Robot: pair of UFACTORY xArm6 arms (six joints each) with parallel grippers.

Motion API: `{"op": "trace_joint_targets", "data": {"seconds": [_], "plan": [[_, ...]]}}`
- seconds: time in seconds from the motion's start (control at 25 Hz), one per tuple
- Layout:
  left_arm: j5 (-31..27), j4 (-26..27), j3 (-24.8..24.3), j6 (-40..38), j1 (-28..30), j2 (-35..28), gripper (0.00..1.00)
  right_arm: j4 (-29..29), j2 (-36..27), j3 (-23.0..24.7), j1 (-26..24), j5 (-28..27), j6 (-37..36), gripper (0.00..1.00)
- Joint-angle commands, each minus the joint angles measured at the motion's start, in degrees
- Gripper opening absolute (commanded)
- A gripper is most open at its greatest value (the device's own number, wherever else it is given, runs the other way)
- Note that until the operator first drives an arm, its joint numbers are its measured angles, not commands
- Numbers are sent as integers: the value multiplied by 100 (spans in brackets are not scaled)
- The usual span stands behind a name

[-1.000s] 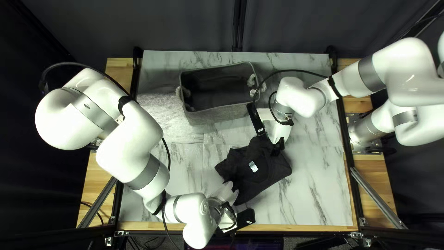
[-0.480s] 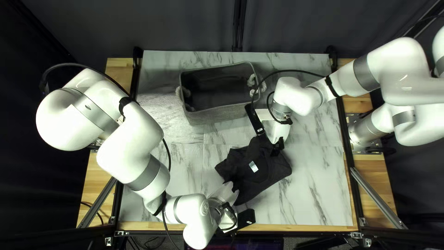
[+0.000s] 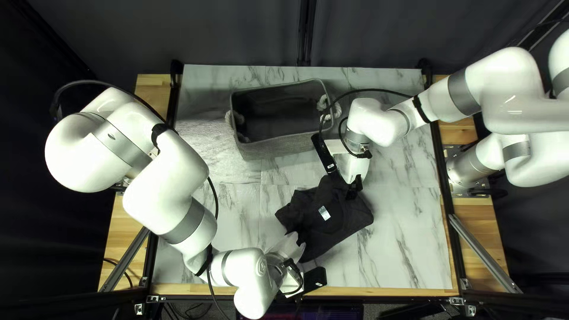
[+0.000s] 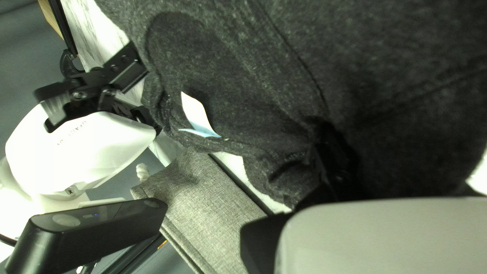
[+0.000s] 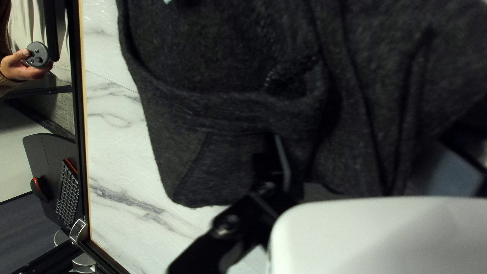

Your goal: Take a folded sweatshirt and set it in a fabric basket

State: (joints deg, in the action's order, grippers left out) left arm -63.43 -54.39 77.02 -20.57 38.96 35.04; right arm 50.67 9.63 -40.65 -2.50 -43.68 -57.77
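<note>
Touching left hand (image 3: 301, 247) and right hand (image 3: 354, 191): sweatshirt (image 3: 342, 220)

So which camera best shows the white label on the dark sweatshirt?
The left wrist view, because the label is close there, its curled white part and bluish fold plain against the sweatshirt. The top left view shows it small, near the sweatshirt's middle. The right wrist view has at most a pale sliver.

Seen from above, a left robot arm (image 3: 166, 178) at nine o'clock and right robot arm (image 3: 510, 89) at three flank a marble-patterned table (image 3: 403, 243) in a robotics lab, dark curtain (image 3: 237, 35) at twelve.
</note>
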Motion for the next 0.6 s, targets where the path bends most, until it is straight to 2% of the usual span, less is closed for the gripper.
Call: {"op": "trace_joint_targets", "data": {"seconds": [0.04, 0.24, 0.6], "plan": [[-31, 20, 29, 32, 0, 9, 0, -96, -6, -48, -5, -92, 44, 0], [-82, 55, 121, 125, -6, 30, 0, -414, -253, -79, 58, -253, 409, 0], [-276, 114, 362, 557, -11, -90, 0, -1078, -1167, 116, 117, -604, 1215, 0]]}}
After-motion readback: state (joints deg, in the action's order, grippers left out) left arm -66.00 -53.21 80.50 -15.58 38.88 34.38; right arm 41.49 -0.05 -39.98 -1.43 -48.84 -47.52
